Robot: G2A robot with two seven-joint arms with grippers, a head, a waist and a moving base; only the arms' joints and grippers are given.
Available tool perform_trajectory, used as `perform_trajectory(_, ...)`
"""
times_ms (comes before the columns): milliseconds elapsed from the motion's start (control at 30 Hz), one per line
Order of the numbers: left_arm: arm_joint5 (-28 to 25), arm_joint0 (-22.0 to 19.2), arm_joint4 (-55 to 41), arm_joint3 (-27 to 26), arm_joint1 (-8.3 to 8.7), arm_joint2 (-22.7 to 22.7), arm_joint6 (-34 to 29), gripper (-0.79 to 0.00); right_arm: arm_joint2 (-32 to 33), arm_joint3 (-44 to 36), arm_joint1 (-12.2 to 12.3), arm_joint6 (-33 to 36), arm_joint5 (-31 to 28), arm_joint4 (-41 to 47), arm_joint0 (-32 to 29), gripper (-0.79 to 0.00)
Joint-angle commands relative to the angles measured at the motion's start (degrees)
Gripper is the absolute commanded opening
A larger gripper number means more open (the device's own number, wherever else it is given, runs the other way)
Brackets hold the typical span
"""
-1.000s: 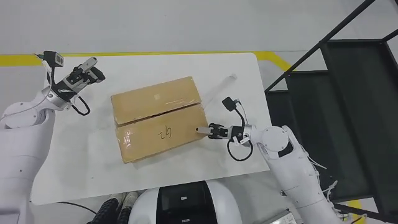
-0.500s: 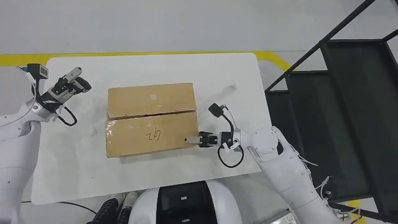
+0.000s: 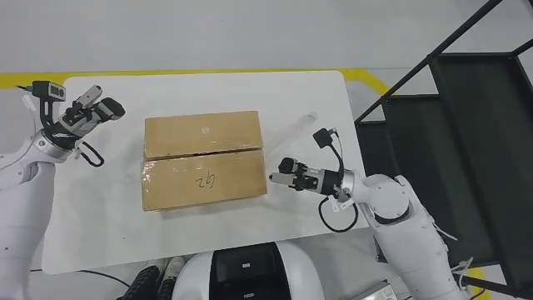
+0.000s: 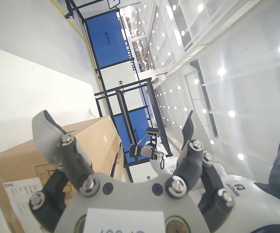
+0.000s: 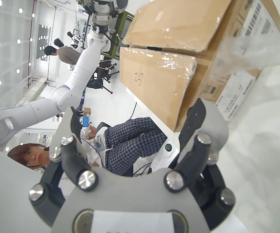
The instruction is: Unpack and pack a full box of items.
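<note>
A closed brown cardboard box [image 3: 204,160] lies in the middle of the white table [image 3: 108,208]. Its two top flaps meet at a middle seam, and the near flap carries a handwritten mark. My right gripper [image 3: 279,175] sits just off the box's right side, at about the height of the box's top, open with nothing between its fingers. In the right wrist view that gripper [image 5: 135,122] faces the box's [image 5: 159,78] near corner. My left gripper [image 3: 104,108] hovers open and empty above the table's far left corner, apart from the box. The left wrist view shows its gripper [image 4: 116,132] beside the box's [image 4: 21,161] end.
A clear plastic strip [image 3: 304,121] lies on the table to the right of the box. A dark metal stair frame [image 3: 450,108] stands beyond the table's right edge. Bare tabletop lies in front of the box and on its left.
The box turned square to the table and slid left under the right gripper's push. The right gripper then drew back to the right. The left gripper shifted left, away from the box.
</note>
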Motion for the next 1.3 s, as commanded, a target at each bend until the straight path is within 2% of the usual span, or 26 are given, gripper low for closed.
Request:
perform_trajectory(0, 0.04, 0.63, -0.68, -0.78, -0.09, 0.03, -0.1, 0.0, -0.85, 0.44, 0.02, -0.19, -0.16, -0.13, 0.87, 0.0)
perform_trajectory(333, 0.65, 2.32, -1.52, -2.57, -0.46, 0.28, -0.1, 0.0, -6.86, 11.51, -0.65, -5.36, -5.02, -0.13, 10.14, 0.0)
perform_trajectory(600, 0.74, 2.45, -1.99, -2.36, -0.51, -0.66, -0.22, 0.0, -9.86, 17.7, -0.85, -5.94, -5.27, -0.28, 13.89, 0.0)
perform_trajectory(933, 1.1, 2.33, -2.87, -1.94, -0.54, -1.98, -0.28, 0.0, -12.43, 18.96, -0.73, -0.22, -4.2, 7.52, 15.35, 0.0)
perform_trajectory(1100, 1.53, 2.45, -3.53, -1.85, -0.53, -2.67, -0.71, 0.0, -11.98, 17.37, -0.29, 5.37, -6.56, 15.27, 14.78, 0.0)
perform_trajectory(1267, 2.04, 2.45, -4.01, -1.65, -0.67, -2.76, -0.9, 0.0, -11.43, 13.19, 0.5, 12.08, -7.95, 19.39, 12.96, 0.0)
